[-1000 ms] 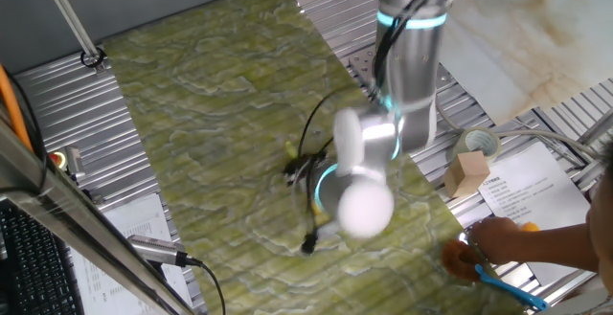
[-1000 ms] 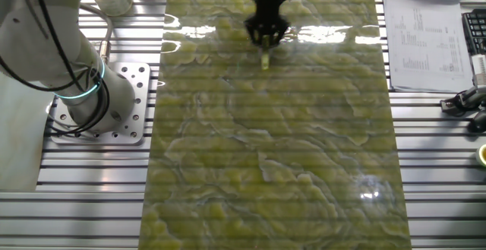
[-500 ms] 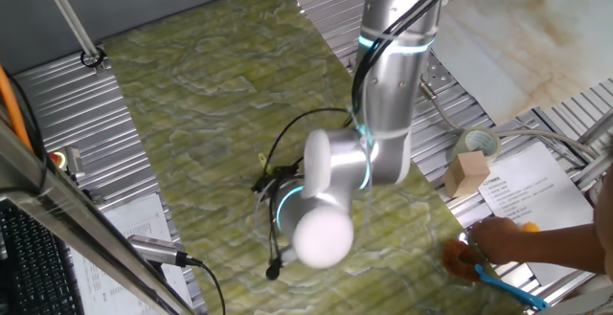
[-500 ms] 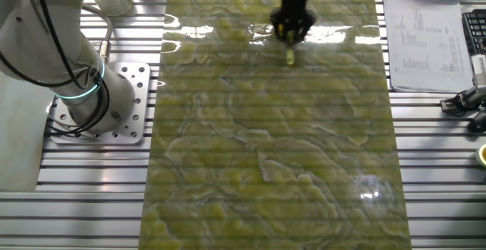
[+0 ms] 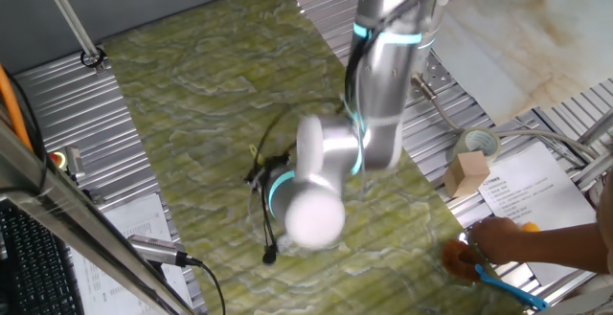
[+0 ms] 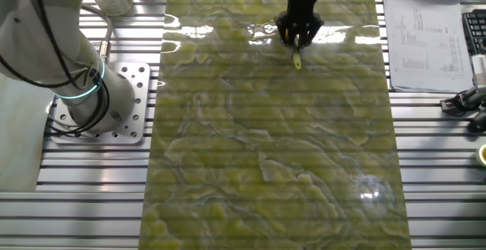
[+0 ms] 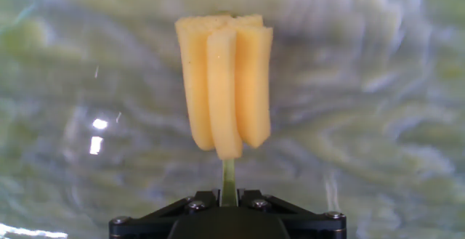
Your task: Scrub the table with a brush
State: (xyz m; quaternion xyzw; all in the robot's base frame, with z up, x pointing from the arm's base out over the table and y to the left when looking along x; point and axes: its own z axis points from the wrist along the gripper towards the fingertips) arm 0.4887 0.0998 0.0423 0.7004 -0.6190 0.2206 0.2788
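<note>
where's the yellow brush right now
The brush is held by its thin handle in the gripper, head pointing down at the table. In the other fixed view it sits near the table's far end, right of centre.

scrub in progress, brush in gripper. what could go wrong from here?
1. The gripper holds the brush only by its thin stick; side load while scrubbing could bend it or twist it in the grip.
2. The gripper works near one end of the table; a long stroke might run off onto the ribbed metal panel.
</note>
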